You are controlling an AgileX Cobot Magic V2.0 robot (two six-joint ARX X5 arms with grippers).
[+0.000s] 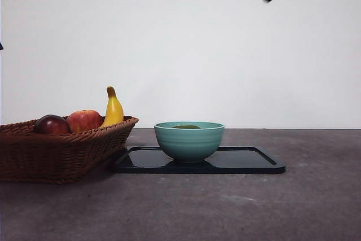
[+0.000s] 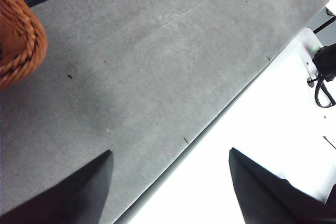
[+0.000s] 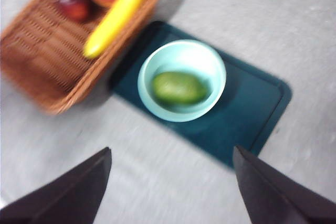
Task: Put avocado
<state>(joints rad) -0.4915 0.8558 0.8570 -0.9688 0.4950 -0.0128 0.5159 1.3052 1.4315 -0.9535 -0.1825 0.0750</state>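
The avocado [image 3: 179, 88] lies on its side in the teal bowl [image 1: 189, 139], which stands on the dark tray [image 1: 248, 162]; from the front only a sliver of green shows above the rim. My right gripper [image 3: 170, 182] hangs high above the table with its jaws spread and nothing between them, the bowl at about twelve o'clock from it. My left gripper [image 2: 170, 187] is also spread and empty, over bare table [image 2: 157, 66] near its edge, with the wicker basket [image 2: 18, 38] at about ten o'clock. I judge the placing done. The avocado looks smooth and rounded, likely firm, fairly light and a bit slippery; I would pinch it across its short middle, where the sides run most nearly parallel.
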